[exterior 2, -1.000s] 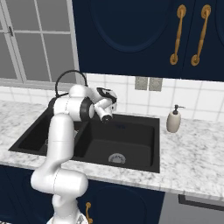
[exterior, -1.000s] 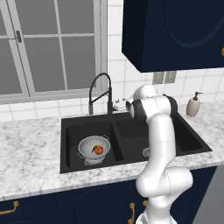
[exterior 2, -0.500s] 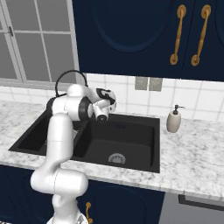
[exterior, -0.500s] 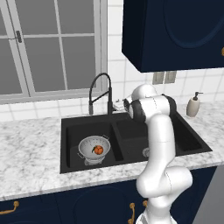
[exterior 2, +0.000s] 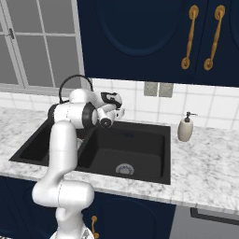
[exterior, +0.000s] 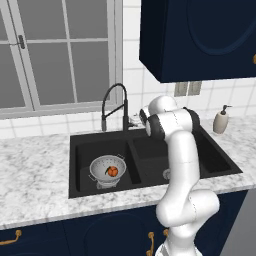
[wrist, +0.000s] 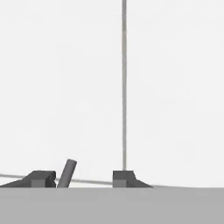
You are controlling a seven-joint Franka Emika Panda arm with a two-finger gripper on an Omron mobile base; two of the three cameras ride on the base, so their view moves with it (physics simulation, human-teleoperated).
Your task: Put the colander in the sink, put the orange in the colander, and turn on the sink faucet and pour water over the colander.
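Down in the left basin of the sink (exterior: 80, 165): the colander (exterior: 107, 169), upright on the black floor near the divider, with the orange (exterior: 113, 171) inside it, right of the bowl's middle. Right basin bare but for its round metal drain (exterior 2: 124, 169).

Behind the divider, at the far rim: the sink faucet (exterior: 114, 106), black gooseneck arching up and over to the left, spout end hanging above the back of the left basin. No stream visible from the spout.

Just right of the faucet base, up at the tiled backsplash: the gripper (wrist: 82, 180), at the end of the arm that bends over the sink. Seen from the hand camera: two dark fingertips (wrist: 43, 179) set part-way apart, a slim grey rod, the faucet lever (wrist: 68, 173), leaning between them, nearer the left tip. Neither pad visibly pressed on it; jaws narrowed but not closed, and hard to say whether the lever is touched at all. Beyond the tips, white wall tile (wrist: 166, 87) with one vertical grout line.

Farther right on the marble counter (exterior 2: 210, 158), well apart from the arm: a beige soap dispenser (exterior 2: 185, 129), upright against the backsplash. Above it a pair of wall outlets (exterior 2: 157, 89), then dark blue cabinets (exterior 2: 140, 32) with brass handles. Over the left part of the counter, a grey-framed window (exterior: 50, 55).
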